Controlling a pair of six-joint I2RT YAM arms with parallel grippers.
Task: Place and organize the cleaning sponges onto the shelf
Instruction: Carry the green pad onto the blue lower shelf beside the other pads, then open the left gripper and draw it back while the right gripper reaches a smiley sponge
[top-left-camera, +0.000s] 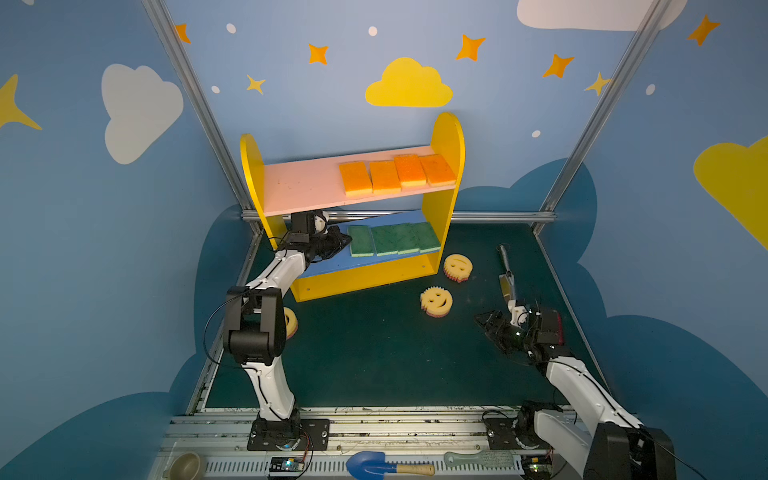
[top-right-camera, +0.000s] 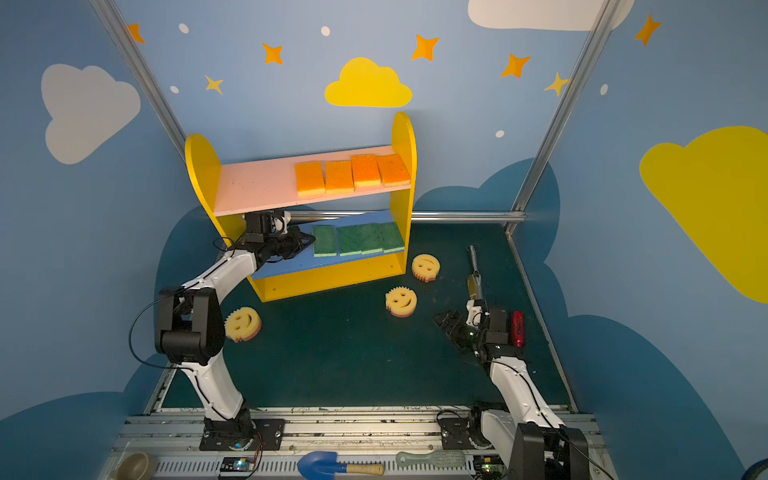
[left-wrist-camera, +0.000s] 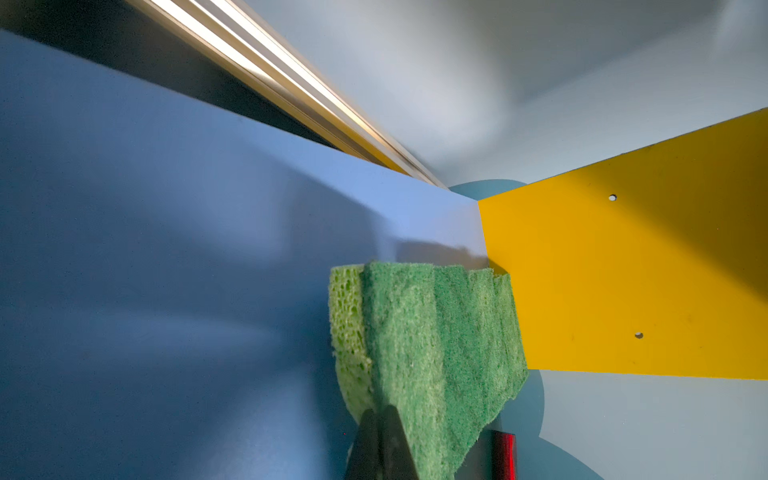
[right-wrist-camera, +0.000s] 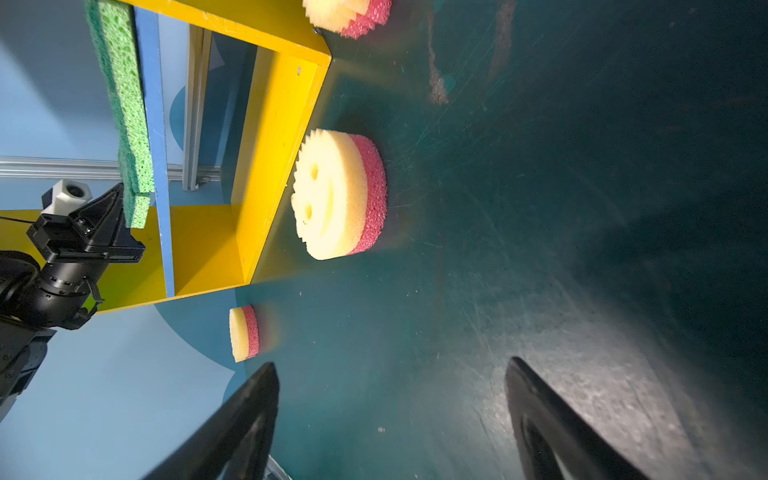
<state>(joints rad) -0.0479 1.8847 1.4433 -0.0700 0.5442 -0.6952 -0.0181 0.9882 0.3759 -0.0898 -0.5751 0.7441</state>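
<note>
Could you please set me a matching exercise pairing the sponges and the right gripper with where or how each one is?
Column A
1. orange sponges
2. green sponges
3. smiley sponges
4. right gripper

Column B
a. on the table
b. open
c. on the pink board
d. on the blue board

Pairs: 1-c, 2-d, 3-a, 4-b

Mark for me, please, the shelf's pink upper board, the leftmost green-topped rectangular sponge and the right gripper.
pink upper board (top-left-camera: 303, 187): in a top view, bare left part of its surface.
leftmost green-topped rectangular sponge (top-left-camera: 360, 240): in a top view, middle of its green top.
right gripper (right-wrist-camera: 391, 361): right wrist view, midway between its fingertips.
</note>
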